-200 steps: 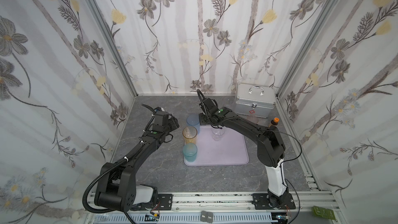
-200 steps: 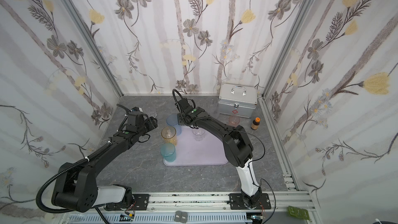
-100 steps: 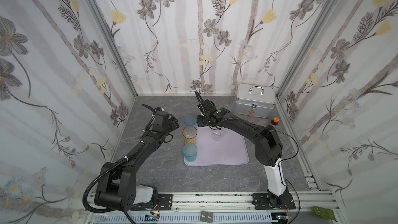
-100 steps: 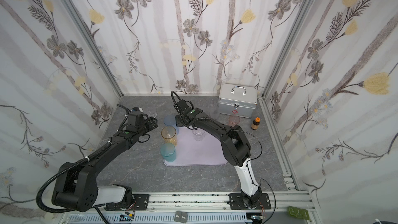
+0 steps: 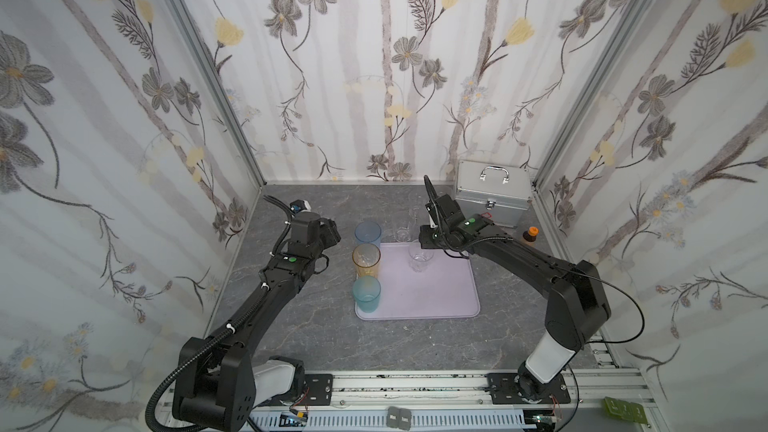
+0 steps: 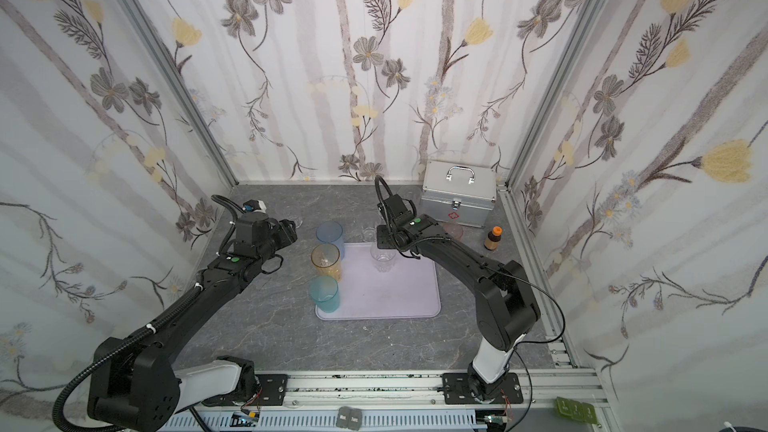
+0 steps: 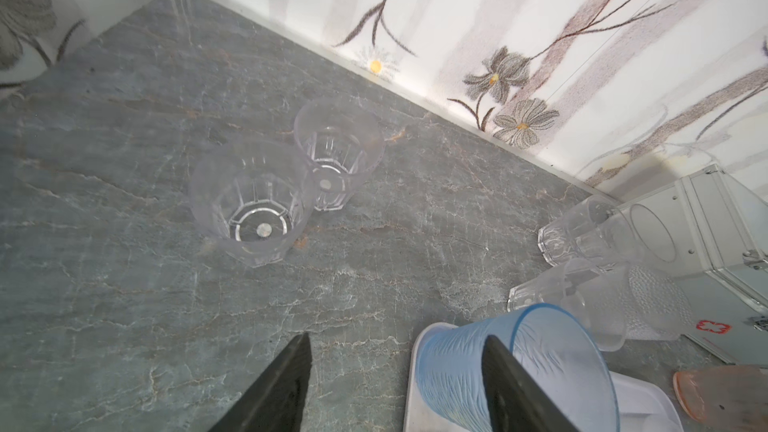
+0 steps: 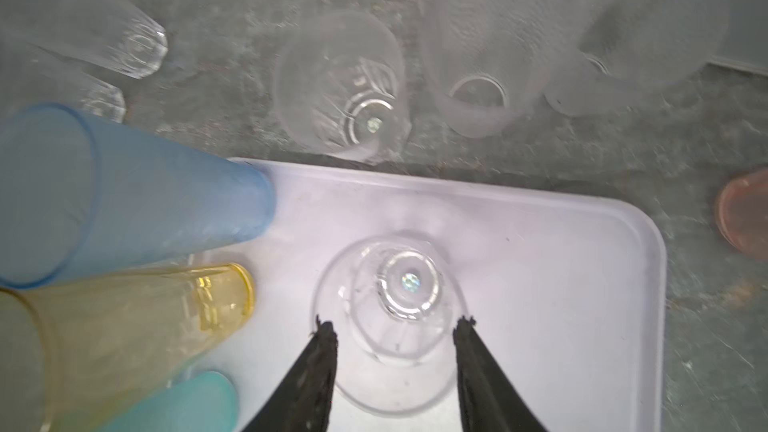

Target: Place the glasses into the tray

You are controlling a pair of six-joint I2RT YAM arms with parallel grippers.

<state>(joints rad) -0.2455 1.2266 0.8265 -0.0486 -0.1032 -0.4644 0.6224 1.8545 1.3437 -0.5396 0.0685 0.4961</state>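
- My right pincer [image 8: 395,326] hangs over the tray [image 8: 540,263]. Its fingers are apart, one on each side of the clear glass [image 8: 405,284].
- That clear glass stands upright in the tray's far half.
- My left pincer [image 7: 397,337] is also apart and holds nothing. It hovers over the bench [image 7: 166,284] just off the tray's far left corner, and one finger crosses in front of the blue glass [image 7: 449,359].
- The blue glass stands in the tray's far left corner.
- The amber glass [image 5: 366,259] is next along the tray's left edge, and the teal glass [image 5: 367,295] is at the near left corner. These three stand upright in a row.
- Two faceted glasses [image 7: 249,201] stand side by side on the bench, out past the tray's far left corner.
- A stray glass [image 8: 345,89] stands on the bench just beyond the tray's far edge, with frosted glasses [image 8: 478,76] beside it.
- The pink glass [image 8: 744,214] sits on the bench off the tray's far right corner, toward the case [image 5: 492,193].
- The bottle [image 5: 530,235] stands well to the right of the tray, near the case.
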